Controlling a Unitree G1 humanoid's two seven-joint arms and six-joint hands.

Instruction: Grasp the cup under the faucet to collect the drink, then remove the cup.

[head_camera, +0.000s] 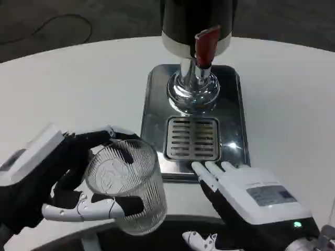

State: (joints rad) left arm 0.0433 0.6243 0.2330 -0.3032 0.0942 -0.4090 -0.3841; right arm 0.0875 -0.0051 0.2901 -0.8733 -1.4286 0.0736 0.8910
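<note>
1. White round table [68,78]: carries the whole set-up, so that the dispenser stands within reach of both arms.
2. Steel-and-black drink dispenser [196,31]: the landmark for all positions below. Its polished base plate [157,99] spreads toward the robot, presumably to steady the unit and catch spills.
3. Left hand [57,178]: near-left of the dispenser, off the base plate. Its fingers wrap round the cup from both sides, a full enclosing grasp suited to carrying a smooth vessel upright.
4. Ribbed clear glass cup [128,183]: held in the left hand, near-left of the dispenser, well apart from the faucet. It stands roughly upright; any drink inside cannot be made out.
5. Right hand [246,196]: just in front of the dispenser. Its fingers lie extended and flat, tips hovering clear of the base plate, holding nothing.
6. Slotted drip grate [192,137]: directly beneath the faucet, marking the cup's filling position, at present unoccupied.
7. Red tap lever [205,44]: above the chrome faucet [193,86], untouched.
</note>
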